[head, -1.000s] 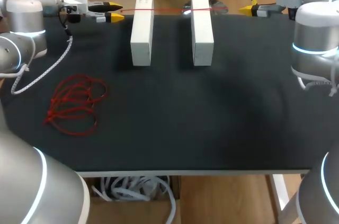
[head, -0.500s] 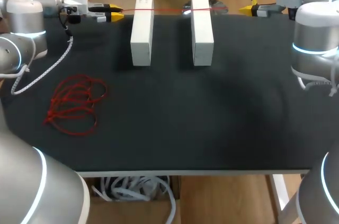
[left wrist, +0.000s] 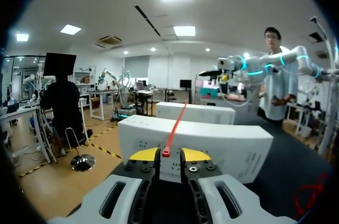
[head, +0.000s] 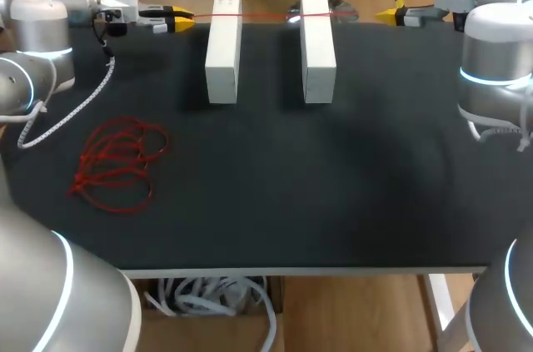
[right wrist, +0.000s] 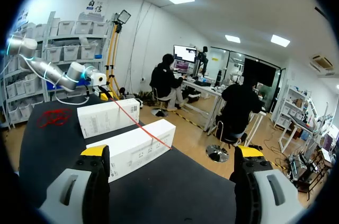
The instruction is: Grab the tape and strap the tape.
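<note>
Left gripper (head: 183,18) at upper left is closing on the red tape (head: 266,15), stretched across both white boxes (head: 222,44), right gripper (right wrist: 172,152) spread wide and empty at upper right, so one tug could drag the loose end off

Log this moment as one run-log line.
left gripper: closing on red tape end | tape: lying across both white boxes | right gripper: open, off tape | red bundle: loose on table
</note>
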Motion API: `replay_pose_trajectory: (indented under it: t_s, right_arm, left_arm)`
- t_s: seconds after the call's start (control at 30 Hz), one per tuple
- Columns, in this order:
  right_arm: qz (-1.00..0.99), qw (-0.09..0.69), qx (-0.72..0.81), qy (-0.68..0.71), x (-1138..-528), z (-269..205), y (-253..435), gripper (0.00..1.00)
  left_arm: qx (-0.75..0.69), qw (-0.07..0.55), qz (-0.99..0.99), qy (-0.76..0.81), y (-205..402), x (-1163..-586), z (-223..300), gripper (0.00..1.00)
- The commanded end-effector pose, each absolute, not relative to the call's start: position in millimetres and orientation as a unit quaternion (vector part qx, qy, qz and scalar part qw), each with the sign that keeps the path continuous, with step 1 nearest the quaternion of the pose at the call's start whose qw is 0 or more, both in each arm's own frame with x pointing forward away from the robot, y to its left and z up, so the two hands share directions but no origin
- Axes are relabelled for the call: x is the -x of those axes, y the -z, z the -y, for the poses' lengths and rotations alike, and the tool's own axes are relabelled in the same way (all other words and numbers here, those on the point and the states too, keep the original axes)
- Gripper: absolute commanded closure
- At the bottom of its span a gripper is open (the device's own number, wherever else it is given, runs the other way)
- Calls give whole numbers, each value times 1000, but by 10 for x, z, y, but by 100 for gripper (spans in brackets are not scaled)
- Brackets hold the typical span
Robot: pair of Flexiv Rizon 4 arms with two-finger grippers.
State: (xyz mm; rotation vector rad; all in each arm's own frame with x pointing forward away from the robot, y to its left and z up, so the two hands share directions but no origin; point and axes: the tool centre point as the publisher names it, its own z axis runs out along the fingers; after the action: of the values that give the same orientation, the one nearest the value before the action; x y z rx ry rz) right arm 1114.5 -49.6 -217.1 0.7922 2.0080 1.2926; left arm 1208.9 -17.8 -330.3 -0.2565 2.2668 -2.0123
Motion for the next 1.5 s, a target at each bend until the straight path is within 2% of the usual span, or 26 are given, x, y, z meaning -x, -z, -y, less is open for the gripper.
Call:
replay_pose_trajectory:
  t_s: [0.03, 0.5, 1.33, 1.5]
  right_arm:
    - [-759, 308, -299, -489, -11143, 499, 2172, 0]
    - [-759, 308, -299, -489, -11143, 499, 2172, 0]
    - [-759, 308, -299, -489, -11143, 499, 2172, 0]
    - [-759, 308, -299, -489, -11143, 499, 2172, 0]
  left_arm:
    - [-29, -76, -740, 668, 3345, -12176, 162, 100]
    - [-45, -74, -736, 671, 3277, -12129, 154, 100]
    - [-51, -50, -698, 713, 2433, -11677, 423, 100]
    - [-50, -61, -715, 695, 2396, -11632, 447, 100]
